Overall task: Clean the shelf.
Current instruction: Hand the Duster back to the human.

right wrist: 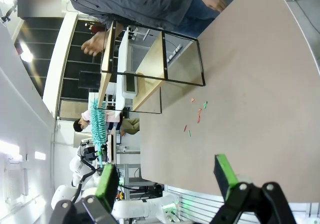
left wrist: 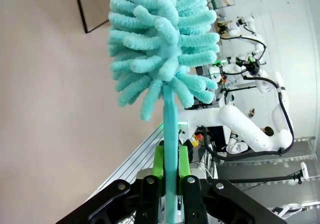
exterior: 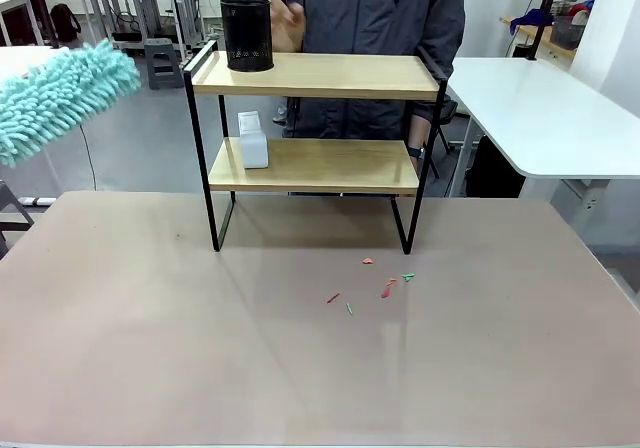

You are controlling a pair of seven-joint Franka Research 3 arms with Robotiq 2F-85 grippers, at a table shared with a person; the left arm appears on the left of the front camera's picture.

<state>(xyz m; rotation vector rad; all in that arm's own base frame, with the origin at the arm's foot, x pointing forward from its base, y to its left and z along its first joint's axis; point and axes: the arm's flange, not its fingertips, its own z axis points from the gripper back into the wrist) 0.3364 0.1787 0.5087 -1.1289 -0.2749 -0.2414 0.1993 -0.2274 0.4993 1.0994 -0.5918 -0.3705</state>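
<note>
The shelf (exterior: 330,74) stands at the table's far middle, two light wooden boards in a black frame. A black mesh cup (exterior: 246,34) sits on its top board at the left end, with a person's hand (exterior: 282,20) right behind it. A white box (exterior: 252,140) rests on the lower board. A fluffy turquoise duster (exterior: 58,98) hangs in the air left of the shelf, level with the top board. My left gripper (left wrist: 170,160) is shut on the duster's handle, the duster head (left wrist: 161,39) pointing away. My right gripper (right wrist: 166,180) is open, well back from the shelf (right wrist: 150,66).
Small red and green scraps (exterior: 385,286) lie on the brown table (exterior: 150,348) in front of the shelf's right leg. The person stands close behind the shelf. A white table (exterior: 540,108) stands at the far right.
</note>
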